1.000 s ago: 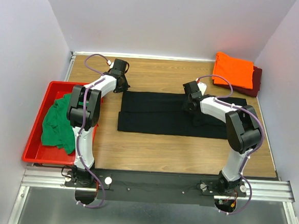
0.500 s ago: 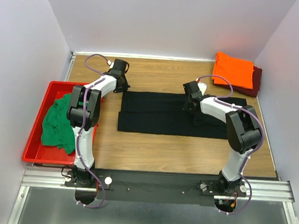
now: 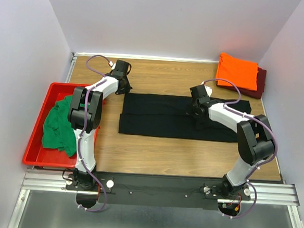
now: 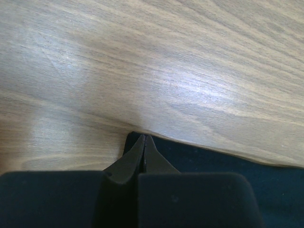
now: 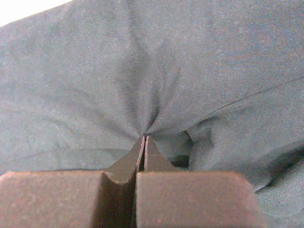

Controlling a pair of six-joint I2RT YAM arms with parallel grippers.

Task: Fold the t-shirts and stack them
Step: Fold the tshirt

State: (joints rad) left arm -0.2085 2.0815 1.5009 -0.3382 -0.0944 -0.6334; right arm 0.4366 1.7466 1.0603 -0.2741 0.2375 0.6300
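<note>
The black t-shirt [image 3: 157,114] is lying flat across the middle of the table [image 3: 159,156] as a long band running left to right, already doubled over lengthwise. The right gripper [image 3: 196,105] is pressing down on it right of its middle, jaws clenched on a pinch of the cloth; in the right wrist view creases are fanning out from the closed fingertips [image 5: 137,154]. The left gripper [image 3: 123,88] is sitting at the band's far left corner, jaws closed. In the left wrist view its tips are meeting exactly at that corner and appear to be nipping it, though how much cloth they have is hard to tell.

Further out, the orange t-shirt [image 3: 237,72] is resting folded on the maroon t-shirt [image 3: 259,82] at the far right corner. The green t-shirt [image 3: 57,125] is waiting crumpled in the red tray [image 3: 32,147] on the left.

By my reading, the black shirt's crosswise fold is being started: two shirts are looking done, one is half folded, and one is untouched. The next move is calling for both grippers to open and release the cloth. The layers need to stay aligned, without dragging the lower cloth, before the shirt goes onto the stack.
</note>
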